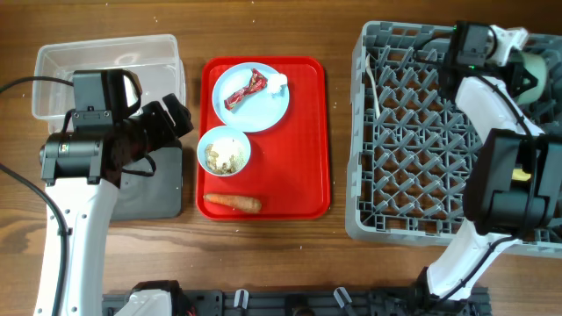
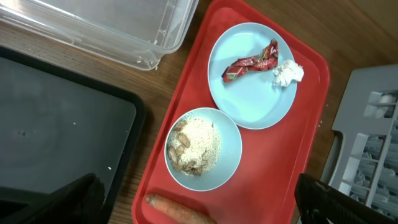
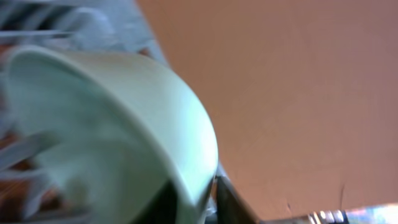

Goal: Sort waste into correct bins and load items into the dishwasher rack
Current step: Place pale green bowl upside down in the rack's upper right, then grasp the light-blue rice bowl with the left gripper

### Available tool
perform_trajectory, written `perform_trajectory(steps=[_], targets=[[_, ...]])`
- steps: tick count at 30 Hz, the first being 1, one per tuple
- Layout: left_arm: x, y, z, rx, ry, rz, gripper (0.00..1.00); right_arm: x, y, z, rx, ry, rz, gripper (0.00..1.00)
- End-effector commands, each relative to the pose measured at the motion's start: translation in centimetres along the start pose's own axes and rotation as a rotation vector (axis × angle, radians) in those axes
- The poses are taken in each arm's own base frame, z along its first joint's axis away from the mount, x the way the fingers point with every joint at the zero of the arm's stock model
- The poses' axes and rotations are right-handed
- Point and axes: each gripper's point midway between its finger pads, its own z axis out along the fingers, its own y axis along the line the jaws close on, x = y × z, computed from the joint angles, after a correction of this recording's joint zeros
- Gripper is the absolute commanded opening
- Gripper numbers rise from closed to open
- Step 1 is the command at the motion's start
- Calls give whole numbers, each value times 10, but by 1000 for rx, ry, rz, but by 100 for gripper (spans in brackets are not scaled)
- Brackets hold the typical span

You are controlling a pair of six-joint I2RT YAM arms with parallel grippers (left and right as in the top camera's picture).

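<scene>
Overhead: a red tray point(image 1: 312, 132) lies at centre, carrying a blue plate point(image 1: 263, 112) with a crumpled wrapper point(image 1: 244, 90) and a white tissue point(image 1: 278, 82), a small bowl point(image 1: 203, 149) of food scraps, and a carrot point(image 1: 232, 204). A clear bin point(image 1: 53, 70) and a dark bin point(image 1: 162, 189) lie to the tray's left, partly covered by the left arm, whose left gripper point(image 1: 176, 114) hangs over the dark bin. The grey dishwasher rack point(image 1: 413, 132) lies to the tray's right. The right gripper point(image 1: 516, 48) is at the rack's far right corner beside a pale green bowl point(image 1: 533, 77); its jaws are hidden here. Left wrist: both dark fingertips point(image 2: 74, 202) sit at the lower corners, spread wide and empty, with the carrot cut off below. Right wrist: blurred, the pale green bowl's rim is pinched between two dark fingers point(image 3: 233, 202).
</scene>
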Motion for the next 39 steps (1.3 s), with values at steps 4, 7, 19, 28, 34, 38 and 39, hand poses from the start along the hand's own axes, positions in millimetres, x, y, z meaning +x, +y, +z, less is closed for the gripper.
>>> perform_trajectory(steps=[4, 7, 19, 28, 34, 38, 39], targets=[[-3, 2, -1, -8, -10, 2, 100, -9, 28, -54, -165, -81, -8, 70], [-3, 2, -1, -8, -10, 2, 100, -19, 19, -83, -416, -113, 44, 72], [-2, -5, 1, 5, -10, 12, 98, 25, 20, -326, -1698, -116, -45, 75], [68, -71, 99, 7, 268, 224, 95, 55, 20, -321, -1683, 9, -121, 78], [108, -81, 163, -72, 352, 333, 88, 58, 20, -321, -1681, 21, -126, 77], [121, -84, 180, -97, 359, 373, 78, 61, 19, -321, -1680, 33, -132, 77], [122, -82, 182, -108, 358, 378, 78, 61, 19, -320, -1679, 36, -135, 78]])
